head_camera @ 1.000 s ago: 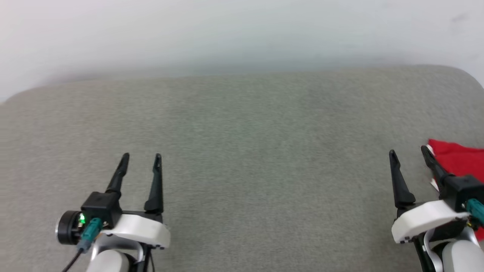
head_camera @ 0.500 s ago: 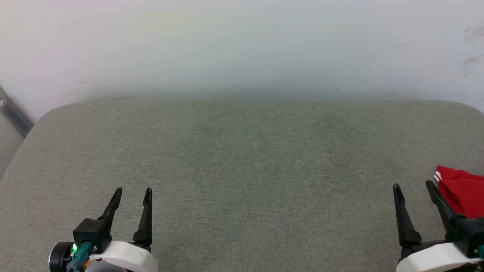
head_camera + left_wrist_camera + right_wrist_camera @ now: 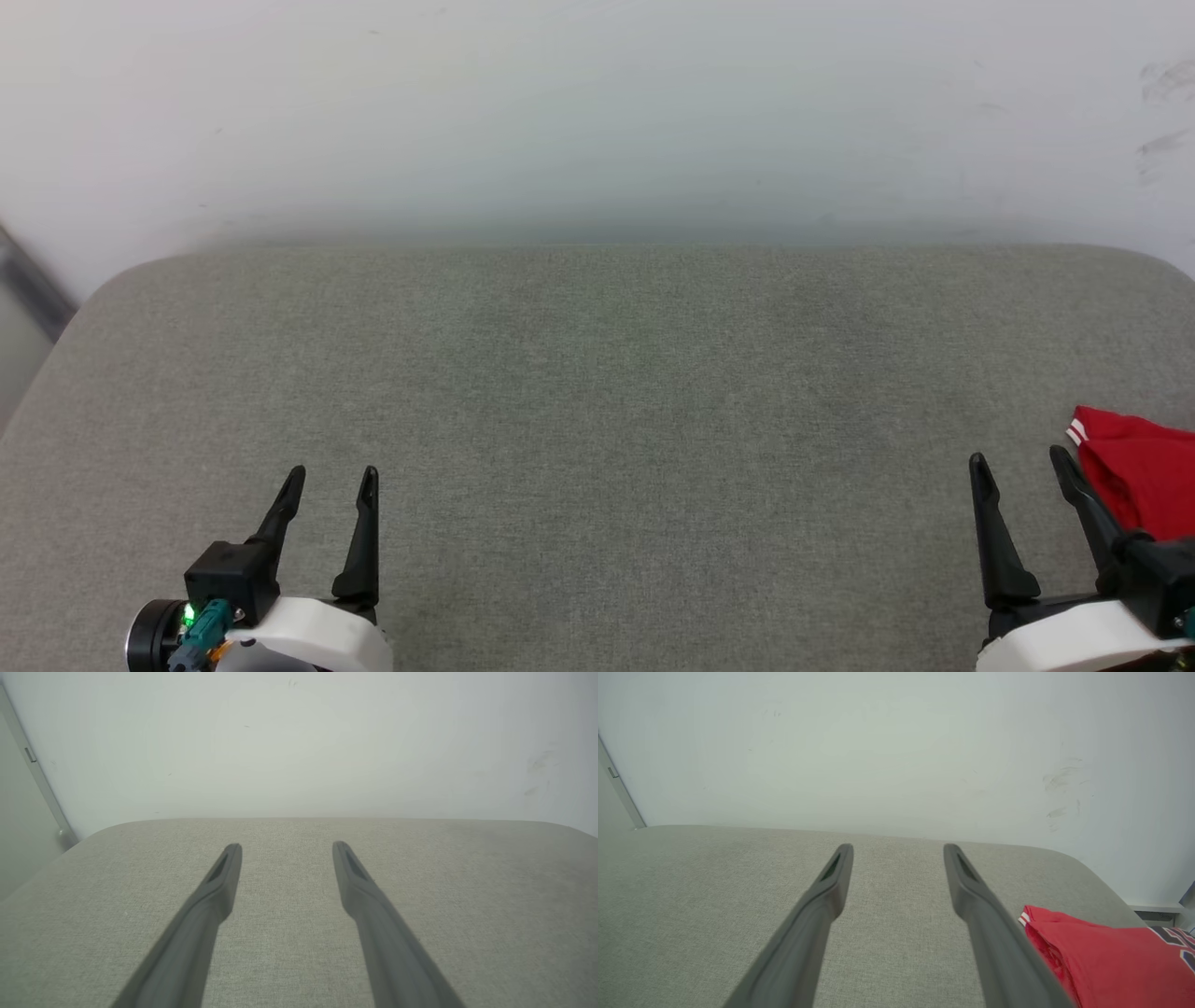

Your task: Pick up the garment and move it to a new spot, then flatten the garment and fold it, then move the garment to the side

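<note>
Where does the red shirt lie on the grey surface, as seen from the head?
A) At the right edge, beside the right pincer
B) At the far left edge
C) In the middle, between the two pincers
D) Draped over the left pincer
A: the red shirt lies at the right edge of the grey surface, beside the open right pincer.

Plain indoor room: grey padded surface (image 3: 597, 392), scuffed white wall (image 3: 597, 112).

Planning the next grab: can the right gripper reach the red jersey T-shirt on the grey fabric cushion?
Probably yes: the red jersey T-shirt lies just beside the open right gripper, nothing between them on the grey fabric cushion.
</note>
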